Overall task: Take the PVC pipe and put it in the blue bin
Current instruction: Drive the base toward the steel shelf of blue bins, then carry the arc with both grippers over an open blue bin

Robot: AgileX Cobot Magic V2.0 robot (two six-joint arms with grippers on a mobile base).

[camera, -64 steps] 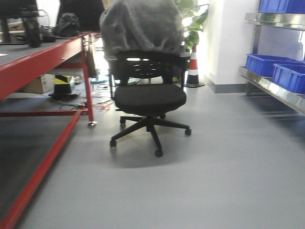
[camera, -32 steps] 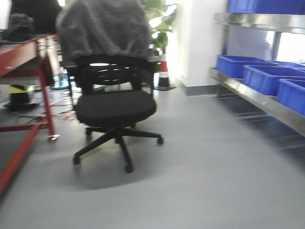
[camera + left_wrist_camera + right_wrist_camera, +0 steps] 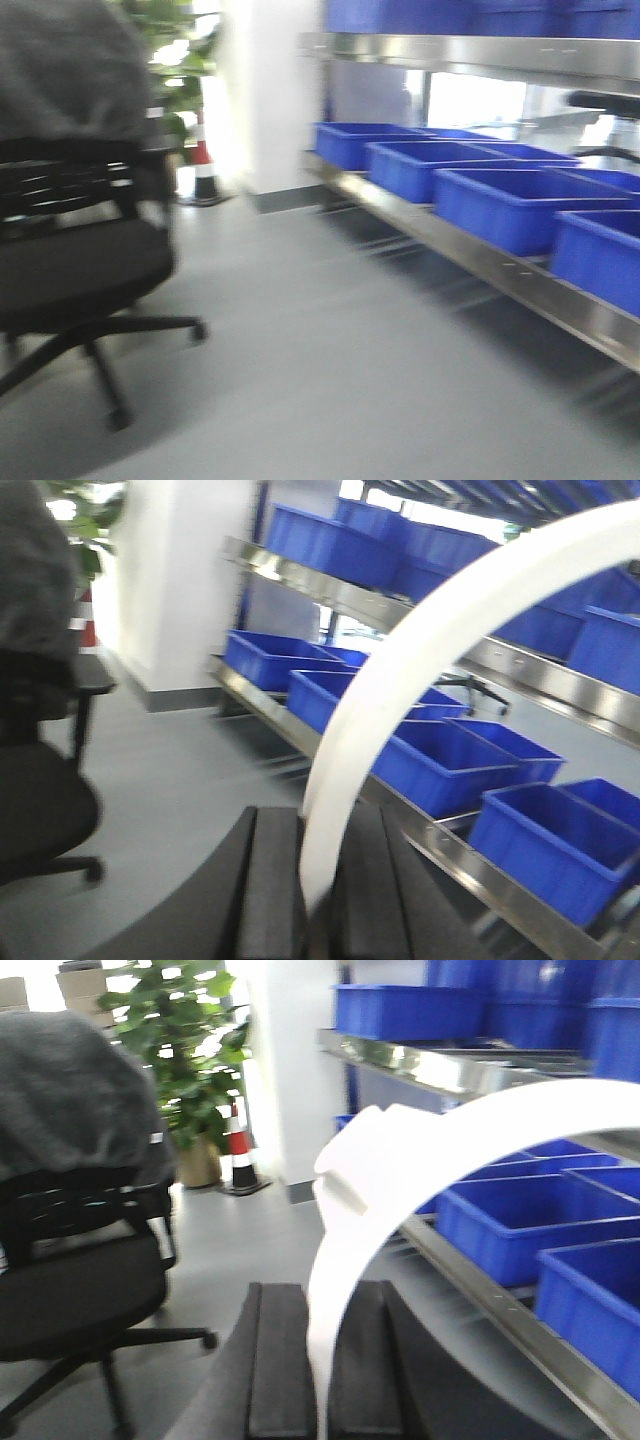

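A white curved PVC pipe arcs up and to the right from between the black fingers of my left gripper, which is shut on its lower end. In the right wrist view the white PVC pipe bends the same way, and my right gripper is shut on its end; a stepped edge shows on the pipe near the top of the bend. Several open blue bins sit in a row on the steel shelf to the right. The blue bins lie beyond and to the right of both grippers. Neither gripper shows in the front view.
A black office chair with a grey cloth over its back stands on the left. A striped traffic cone and a leafy plant stand by the white pillar. The steel shelf edge juts out low on the right, with more blue bins above.
The front view has swung to the right. The chair has slid to the left edge, the red table has left the view, and the shelf of blue bins fills the right side.
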